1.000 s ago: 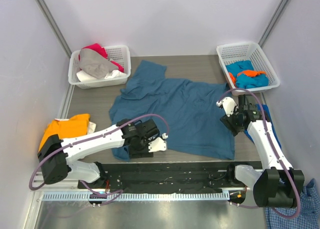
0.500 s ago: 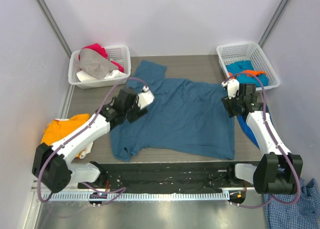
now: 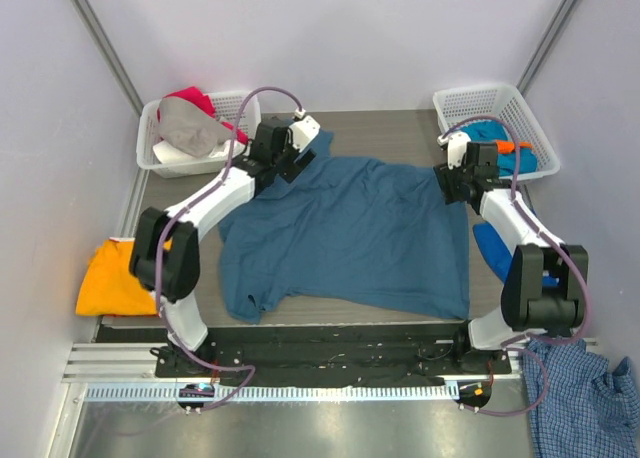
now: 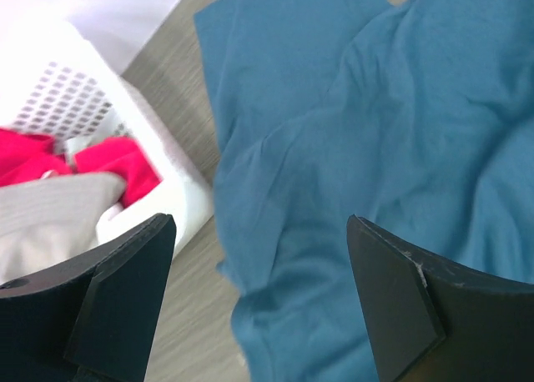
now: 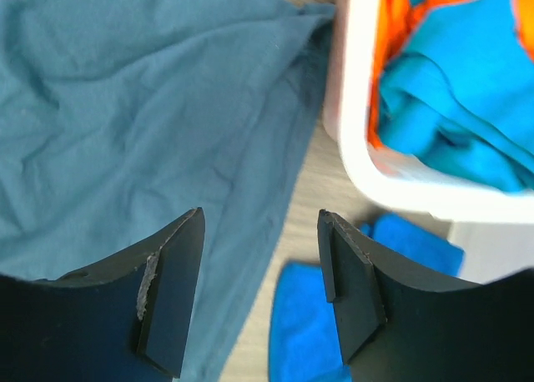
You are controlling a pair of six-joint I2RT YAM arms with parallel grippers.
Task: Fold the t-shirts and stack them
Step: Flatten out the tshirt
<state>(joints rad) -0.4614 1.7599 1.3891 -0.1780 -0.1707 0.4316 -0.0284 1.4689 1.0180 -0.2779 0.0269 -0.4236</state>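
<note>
Big blue tee (image 3: 350, 233) lies spread out on the tabletop (image 3: 390, 126). Left gripper (image 4: 259, 223) & right gripper (image 5: 260, 213) hang over its far corners, jaws spread, holding nothing. Best go down slow, pinch both sleeves evenly, fold w/o bunching.

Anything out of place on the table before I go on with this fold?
Yes. The teal t-shirt lies skewed, its far left sleeve rumpled by the left basket. A bright blue cloth sits loose at the table's right edge, and a checked shirt lies crumpled beyond the near right corner.
</note>
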